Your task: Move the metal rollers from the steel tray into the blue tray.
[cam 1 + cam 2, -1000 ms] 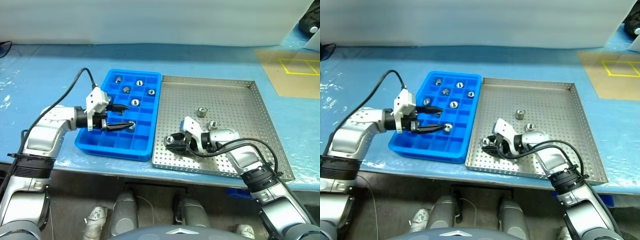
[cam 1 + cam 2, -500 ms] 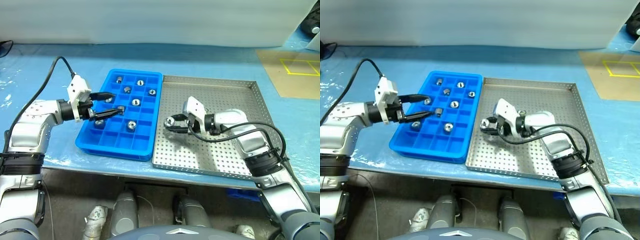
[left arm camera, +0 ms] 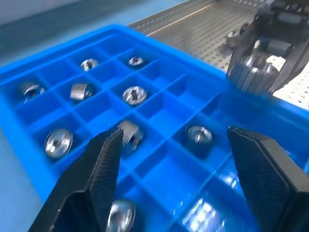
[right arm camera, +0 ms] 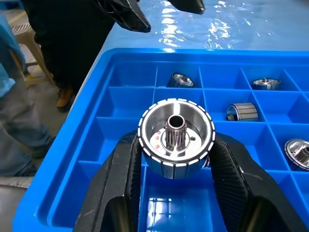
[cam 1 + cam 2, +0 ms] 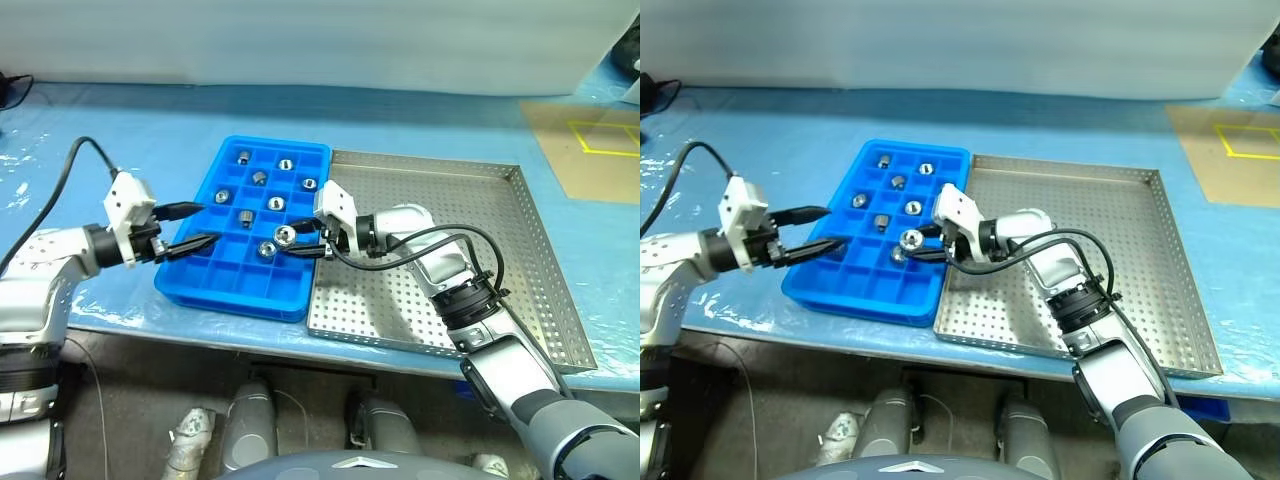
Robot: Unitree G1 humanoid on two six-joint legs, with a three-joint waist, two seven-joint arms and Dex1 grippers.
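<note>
My right gripper (image 5: 288, 241) is shut on a metal roller (image 4: 176, 137), a shiny ribbed cylinder with a central hole. It holds the roller just above the front right compartments of the blue tray (image 5: 228, 298). Several metal rollers (image 5: 276, 203) lie in the tray's compartments, one (image 5: 266, 250) right beside the held one. My left gripper (image 5: 201, 225) stands open at the tray's left edge, with nothing between its fingers (image 3: 99, 174). The steel tray (image 5: 470, 200) lies directly to the right, with my right arm stretched across its near left part.
A brown board with yellow tape (image 5: 590, 150) lies at the far right of the blue-covered table. A person's legs (image 4: 29, 96) stand beyond the table's left side. The table's front edge runs just below both trays.
My right gripper has risen and carried the roller left, from the steel tray to over the blue tray. My left gripper has drawn back left out of the tray, leaving a roller in a compartment.
</note>
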